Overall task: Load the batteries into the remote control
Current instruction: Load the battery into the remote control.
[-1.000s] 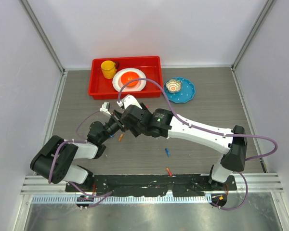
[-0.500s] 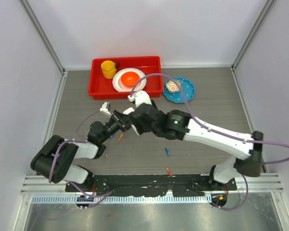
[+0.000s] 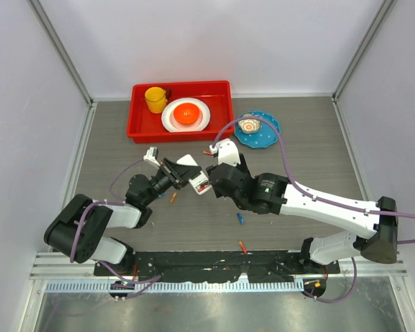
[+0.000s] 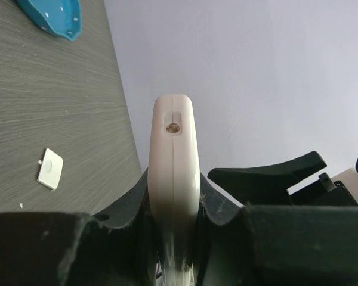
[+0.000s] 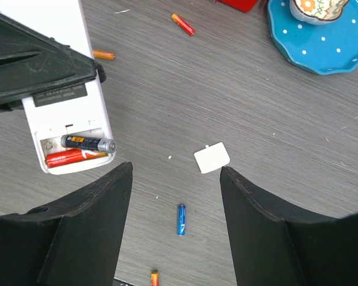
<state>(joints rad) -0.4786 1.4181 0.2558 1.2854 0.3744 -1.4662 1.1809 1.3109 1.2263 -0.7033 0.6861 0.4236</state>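
Gripping the remote control (image 5: 83, 113) tight on both sides, the left hand (image 4: 174, 182) holds it with its open back turned up. Two batteries lie side by side in the open slot: a dark battery (image 5: 88, 143) and a red battery (image 5: 71, 157) right next to it. The right hand (image 5: 176, 173) hangs over the bench (image 5: 256, 107) with its fingers spread wide and nothing between them. Down on the bench a small white lid (image 5: 212, 158) lies flat. A blue battery (image 5: 181, 219) lies near the lid. An orange battery (image 5: 183, 24) lies farther off. A blue plate (image 5: 334, 53) with a little bowl (image 5: 313, 9) on it sits at the side.
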